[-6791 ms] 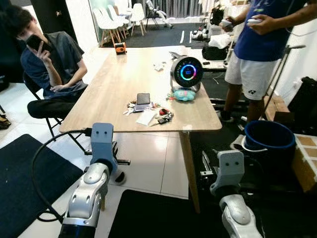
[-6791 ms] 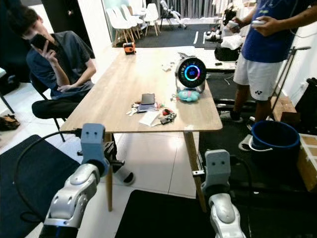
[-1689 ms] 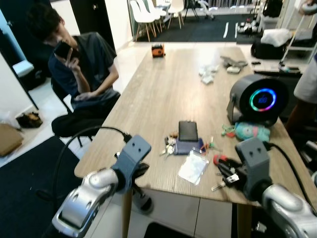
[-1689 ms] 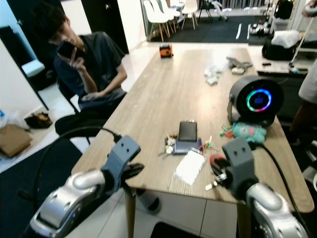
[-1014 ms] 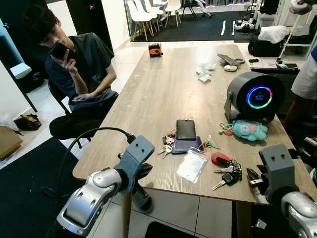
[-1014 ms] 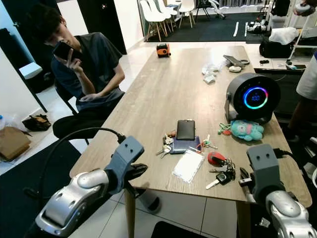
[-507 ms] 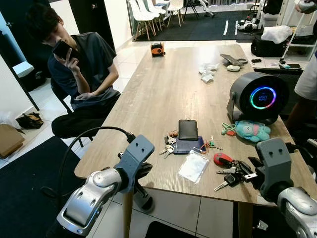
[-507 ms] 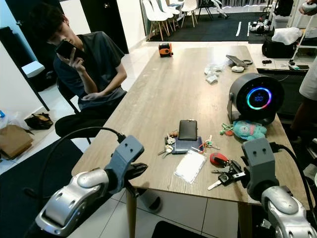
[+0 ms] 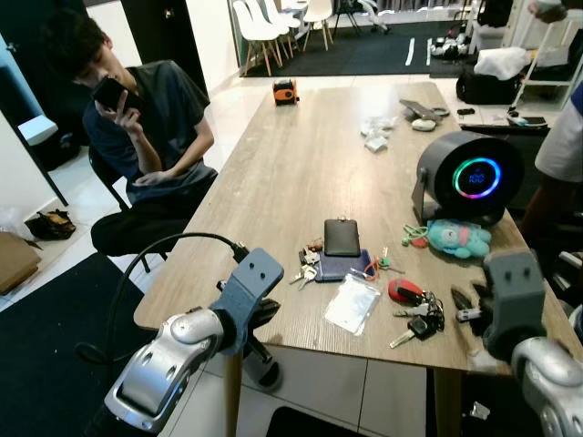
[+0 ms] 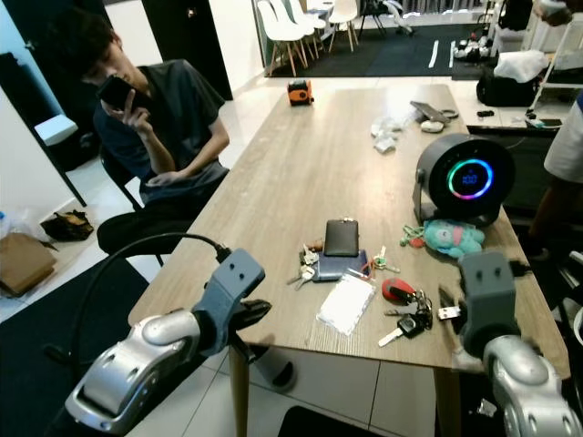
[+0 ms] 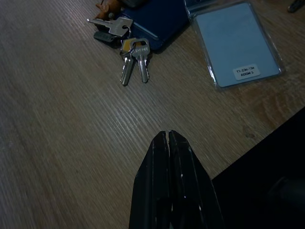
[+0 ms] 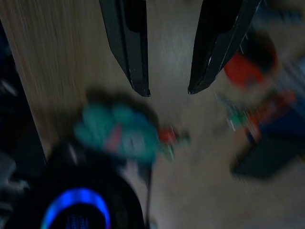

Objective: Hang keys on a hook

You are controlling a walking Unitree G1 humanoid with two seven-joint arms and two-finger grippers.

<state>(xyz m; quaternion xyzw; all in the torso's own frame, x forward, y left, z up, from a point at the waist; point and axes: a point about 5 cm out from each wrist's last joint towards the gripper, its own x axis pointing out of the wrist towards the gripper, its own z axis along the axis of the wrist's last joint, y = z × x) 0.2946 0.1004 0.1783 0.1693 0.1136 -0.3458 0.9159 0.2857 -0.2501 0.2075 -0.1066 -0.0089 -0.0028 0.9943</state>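
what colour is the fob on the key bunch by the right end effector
Red; the fob shows best in the left eye view.

Both arms are glossy silver shells with rounded joints, each ending in a blue-grey boxy wrist block. The left arm [image 9: 168, 364] carries a black cable looping from its block, at 11 o'clock of it; two small dark screw holes mark the block. The right arm [image 9: 547, 382] matches. Long, tapered, glossy black fingers [image 11: 171, 191] form the jaws.

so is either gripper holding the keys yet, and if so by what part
Nothing is held. The right gripper is open with bare table between its fingers, beside the key bunch. The left gripper is shut on nothing, short of the two silver keys.
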